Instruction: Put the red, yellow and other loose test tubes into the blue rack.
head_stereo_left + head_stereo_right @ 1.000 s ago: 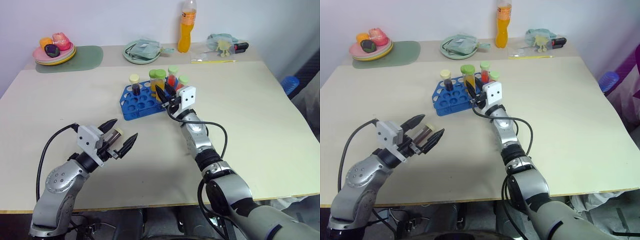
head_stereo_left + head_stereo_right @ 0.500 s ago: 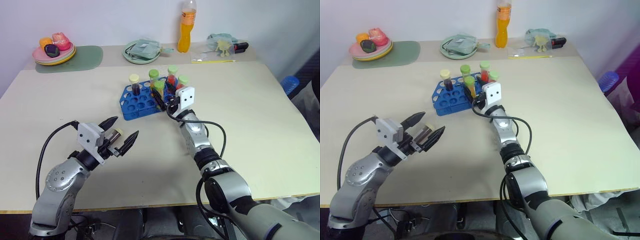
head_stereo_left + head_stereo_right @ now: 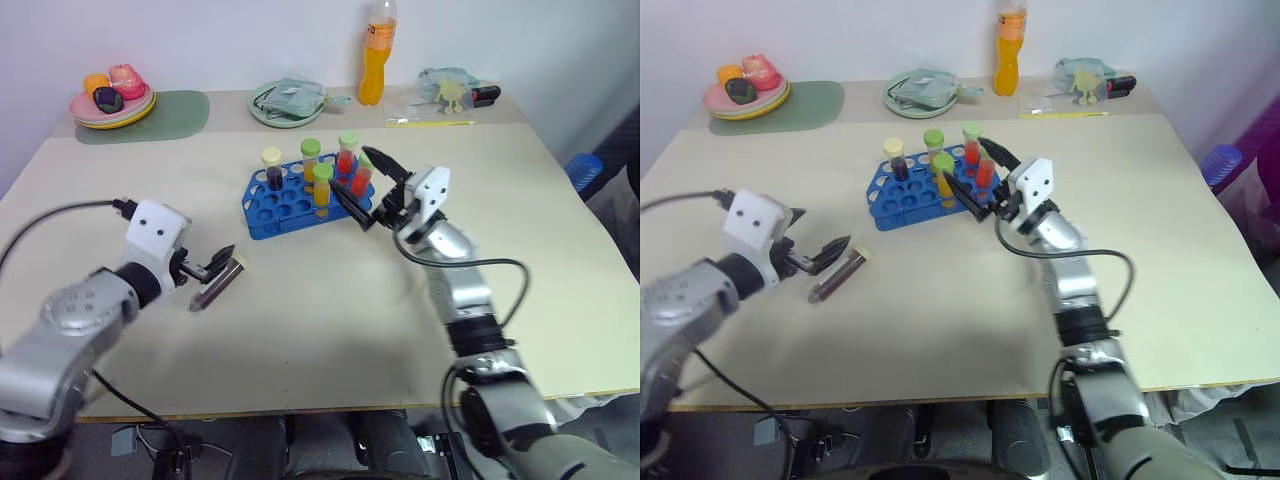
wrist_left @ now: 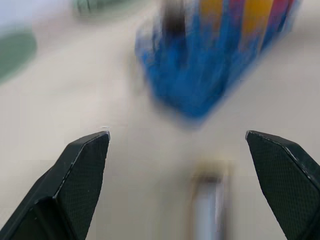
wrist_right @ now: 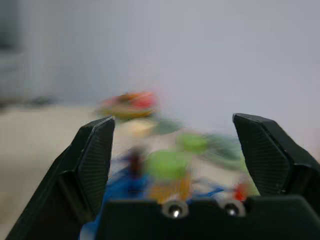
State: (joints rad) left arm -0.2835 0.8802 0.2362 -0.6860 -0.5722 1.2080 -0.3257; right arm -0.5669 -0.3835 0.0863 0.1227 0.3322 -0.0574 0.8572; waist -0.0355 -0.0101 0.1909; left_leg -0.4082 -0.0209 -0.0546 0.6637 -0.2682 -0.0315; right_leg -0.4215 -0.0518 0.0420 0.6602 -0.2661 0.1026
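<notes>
- While 5 capped tubes are standing upright in the blue rack, which is sitting on the table nearer its far edge than its near one, the task is appearing well advanced but unfinished.
- Tubes seated: a yellow-capped dark tube, a green-capped tube, a green-capped yellow tube, a green-capped red tube and 1 more red tube partly hidden behind the right gripper.
- Several rack holes toward the rack's near-left end are remaining unfilled.
- 1 loose tube, dark with a pale cap, is lying flat on the table toward the near-left corner; it is looking like the only tube left to place.
- Right gripper is hovering just beside the rack's right end, jaws spread and pinching nothing.
- Left gripper is hanging over the loose tube, jaws spread wide and gripping nothing; whether a finger is touching the tube cannot be told.
- Judged next step: closing on that tube and carrying it to an empty hole.
</notes>
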